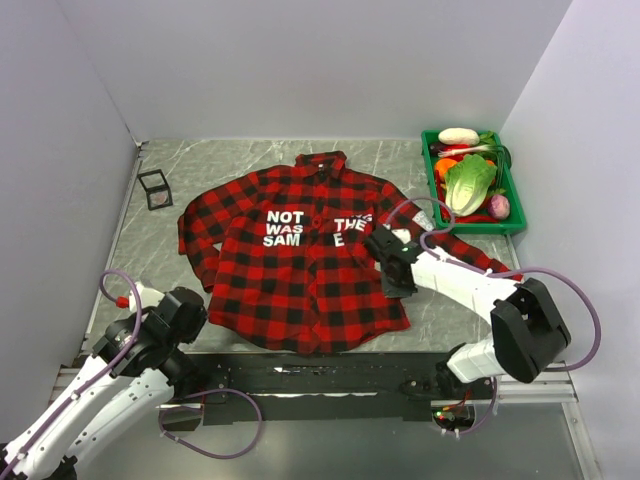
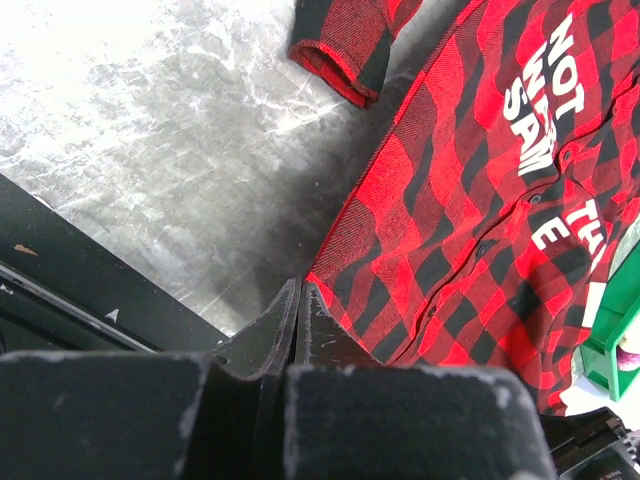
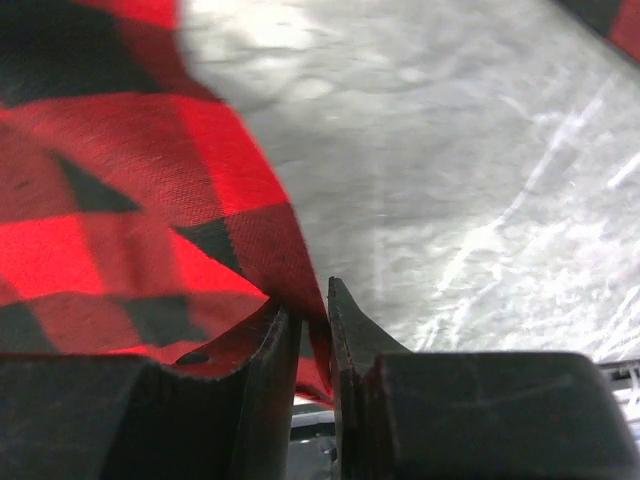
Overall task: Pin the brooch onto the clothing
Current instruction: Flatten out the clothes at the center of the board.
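The right gripper (image 3: 305, 300) pinched the shirt (image 3: 120, 200) edge low in its view, the left gripper (image 2: 299, 300) was shut on the hem corner, and finding the unseen brooch probably came next.

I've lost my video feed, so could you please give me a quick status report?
Left gripper shut, holding shirt hem corner. Right gripper pinching shirt's edge. Brooch not in view. Green tray apart from shirt.
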### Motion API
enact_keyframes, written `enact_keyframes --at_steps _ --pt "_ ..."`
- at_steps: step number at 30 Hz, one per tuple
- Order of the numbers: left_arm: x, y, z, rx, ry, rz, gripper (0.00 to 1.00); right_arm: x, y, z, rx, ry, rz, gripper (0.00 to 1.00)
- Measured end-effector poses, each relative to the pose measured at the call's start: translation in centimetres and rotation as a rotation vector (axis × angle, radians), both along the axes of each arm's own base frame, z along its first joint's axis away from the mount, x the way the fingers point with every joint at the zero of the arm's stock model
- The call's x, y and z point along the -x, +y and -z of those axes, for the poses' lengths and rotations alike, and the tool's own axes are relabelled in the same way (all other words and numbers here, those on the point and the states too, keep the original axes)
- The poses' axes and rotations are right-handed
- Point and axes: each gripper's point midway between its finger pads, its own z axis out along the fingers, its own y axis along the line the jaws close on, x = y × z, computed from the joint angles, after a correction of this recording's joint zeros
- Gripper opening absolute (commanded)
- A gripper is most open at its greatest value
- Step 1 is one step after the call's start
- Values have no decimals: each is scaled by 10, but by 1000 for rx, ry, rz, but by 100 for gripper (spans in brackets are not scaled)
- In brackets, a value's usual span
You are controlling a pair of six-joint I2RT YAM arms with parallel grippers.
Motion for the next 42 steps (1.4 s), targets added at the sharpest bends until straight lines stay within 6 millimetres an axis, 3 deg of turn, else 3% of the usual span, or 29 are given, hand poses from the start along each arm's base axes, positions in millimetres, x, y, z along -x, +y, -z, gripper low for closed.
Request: enact_keyframes --at_steps 3,5,6,9,12,15,17,21,24,29,33,38,42 --pt "0 0 0 -1 1 0 1 3 -15 7 -3 36 39 25" --pt "1 1 0 -5 4 0 4 7 -19 11 -12 59 53 33" --pt "1 2 0 -8 6 0 31 8 -19 12 -15 67 54 53" --pt "3 3 -6 -26 5 21 87 12 -20 14 -17 83 56 72" --pt "1 0 -19 -31 -13 50 99 15 -23 10 -6 87 54 74" --pt "-3 -3 -31 -67 -11 88 97 13 -23 -4 -1 51 41 74" --pt "-10 -6 -39 -112 -3 122 97 7 -13 -25 -13 -17 0 73" --pt "-31 -16 -53 -208 -22 204 97 -3 26 -61 -86 -137 -110 70" --pt "-58 -38 -61 -244 -88 297 96 -2 56 -65 -180 -152 -168 68" --pt "-102 -106 -56 -179 -175 491 96 4 95 -42 -326 -82 -206 68" --pt "-121 -152 -15 -119 -153 629 96 19 105 -10 -357 14 -218 68" --pt "-117 -174 35 -88 -84 733 96 42 99 21 -359 116 -212 67" --pt "-111 -176 51 -84 -61 770 96 54 95 31 -358 161 -200 67"
